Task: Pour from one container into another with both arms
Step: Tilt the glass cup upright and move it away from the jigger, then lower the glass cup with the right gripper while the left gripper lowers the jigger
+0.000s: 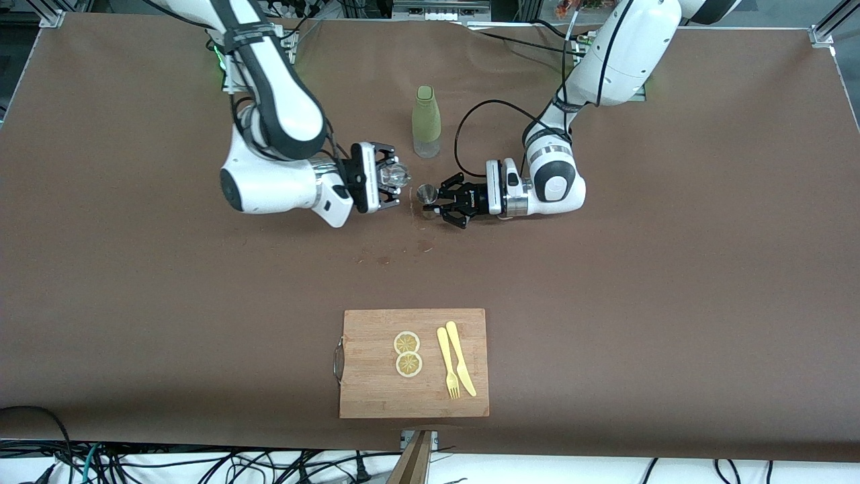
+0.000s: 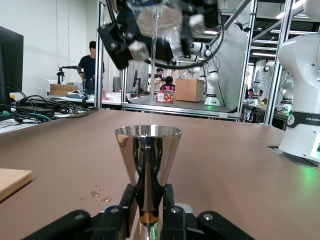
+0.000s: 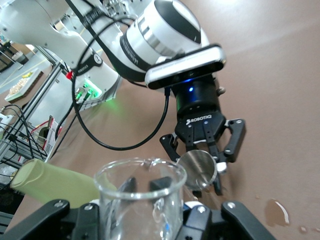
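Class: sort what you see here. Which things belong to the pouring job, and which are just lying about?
In the job: glass, held by the right gripper; jigger, held by the left gripper.

Lying about: bottle; board with lemon slices, fork and knife.

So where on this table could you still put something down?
Bare cloth spans between the grippers and the cutting board, and toward both ends. It is crowded where the right gripper holds the glass beside the jigger in the left gripper, near the bottle.
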Action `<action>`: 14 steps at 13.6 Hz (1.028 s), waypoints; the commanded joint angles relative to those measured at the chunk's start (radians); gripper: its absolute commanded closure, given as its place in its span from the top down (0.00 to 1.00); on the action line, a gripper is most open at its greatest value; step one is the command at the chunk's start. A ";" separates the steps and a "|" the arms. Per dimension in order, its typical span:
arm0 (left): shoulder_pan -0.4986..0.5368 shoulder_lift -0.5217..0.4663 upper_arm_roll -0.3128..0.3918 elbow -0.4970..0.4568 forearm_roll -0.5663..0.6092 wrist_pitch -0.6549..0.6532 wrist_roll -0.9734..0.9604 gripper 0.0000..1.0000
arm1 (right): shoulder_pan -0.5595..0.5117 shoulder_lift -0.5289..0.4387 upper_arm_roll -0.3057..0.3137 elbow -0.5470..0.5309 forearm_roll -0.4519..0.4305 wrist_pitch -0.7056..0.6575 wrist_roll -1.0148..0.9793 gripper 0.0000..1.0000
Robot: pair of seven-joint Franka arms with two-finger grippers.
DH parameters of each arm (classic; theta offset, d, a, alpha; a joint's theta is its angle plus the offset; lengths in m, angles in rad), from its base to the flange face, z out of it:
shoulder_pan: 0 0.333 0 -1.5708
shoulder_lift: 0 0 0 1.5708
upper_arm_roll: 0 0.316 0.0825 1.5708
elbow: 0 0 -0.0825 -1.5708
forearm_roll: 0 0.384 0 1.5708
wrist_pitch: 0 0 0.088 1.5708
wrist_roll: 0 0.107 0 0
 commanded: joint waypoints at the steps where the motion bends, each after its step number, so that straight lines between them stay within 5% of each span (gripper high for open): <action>1: -0.003 -0.002 -0.001 0.002 -0.048 0.002 0.071 0.00 | -0.063 -0.048 0.015 -0.003 -0.005 -0.059 -0.070 0.00; 6: 0.011 -0.045 0.016 -0.004 0.002 0.010 -0.094 0.00 | -0.170 -0.117 0.021 -0.006 0.030 -0.160 -0.173 0.00; 10: 0.140 -0.088 0.019 0.008 0.285 0.001 -0.266 0.00 | -0.355 -0.108 0.085 -0.012 0.030 -0.287 -0.323 0.00; 14: 0.301 -0.054 0.017 0.121 0.554 -0.108 -0.363 0.00 | -0.526 -0.011 0.118 -0.012 0.018 -0.457 -0.553 0.00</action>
